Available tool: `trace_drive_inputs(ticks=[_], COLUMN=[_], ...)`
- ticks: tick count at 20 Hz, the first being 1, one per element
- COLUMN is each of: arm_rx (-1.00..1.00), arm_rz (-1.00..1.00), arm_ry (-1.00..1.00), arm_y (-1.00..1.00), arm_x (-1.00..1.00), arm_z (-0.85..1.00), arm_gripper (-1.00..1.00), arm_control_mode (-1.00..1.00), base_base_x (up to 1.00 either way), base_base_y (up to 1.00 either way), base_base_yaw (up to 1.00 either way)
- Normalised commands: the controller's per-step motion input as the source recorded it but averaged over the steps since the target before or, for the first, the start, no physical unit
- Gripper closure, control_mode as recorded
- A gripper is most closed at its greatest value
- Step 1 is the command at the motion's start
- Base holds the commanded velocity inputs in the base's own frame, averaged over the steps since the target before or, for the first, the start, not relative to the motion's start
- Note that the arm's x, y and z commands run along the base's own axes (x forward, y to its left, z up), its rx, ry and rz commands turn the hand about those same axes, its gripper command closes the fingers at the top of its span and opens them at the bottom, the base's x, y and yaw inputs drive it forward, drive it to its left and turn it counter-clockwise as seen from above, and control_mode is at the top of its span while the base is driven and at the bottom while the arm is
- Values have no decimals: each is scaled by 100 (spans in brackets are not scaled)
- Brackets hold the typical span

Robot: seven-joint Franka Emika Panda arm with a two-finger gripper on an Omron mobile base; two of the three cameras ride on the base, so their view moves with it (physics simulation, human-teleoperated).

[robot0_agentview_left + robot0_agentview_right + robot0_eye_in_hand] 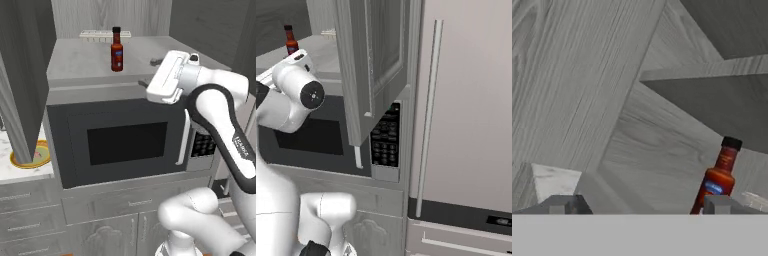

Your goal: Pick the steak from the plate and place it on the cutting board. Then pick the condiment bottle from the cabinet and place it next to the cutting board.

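Grey cabinet (75, 60) shelf; condiment bottle (117, 50) upright (cap up); claw (639, 206) spread apart, holding nothing

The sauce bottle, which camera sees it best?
The left base view: the condiment bottle stands whole on the cabinet shelf. The hand view cuts off its bottom; the right base view shows just its top at the edge.

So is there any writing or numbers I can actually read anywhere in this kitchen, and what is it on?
Only "FRANKA" can be read, on the robot arm.
Bottle label: red with a blue patch, too blurred.
Microwave keypad: buttons show, marks too small.
Robot arm: small dark marking on the forearm, reads "FRANKA".
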Motion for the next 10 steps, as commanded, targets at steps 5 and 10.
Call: trace_drive_inputs(ticks=[5, 10], arm_rx=[-3, -5], arm_rz=[26, 20], arm_ry=[-15, -11], arm_y=[15, 20], arm_x=[-9, -10], arm_z=[8, 10], arm_gripper=[-100, -100], arm_control_mode=[-100, -100], base_base_x=[0, 0], base_base_y=[0, 0], base_base_yaw=[0, 0])
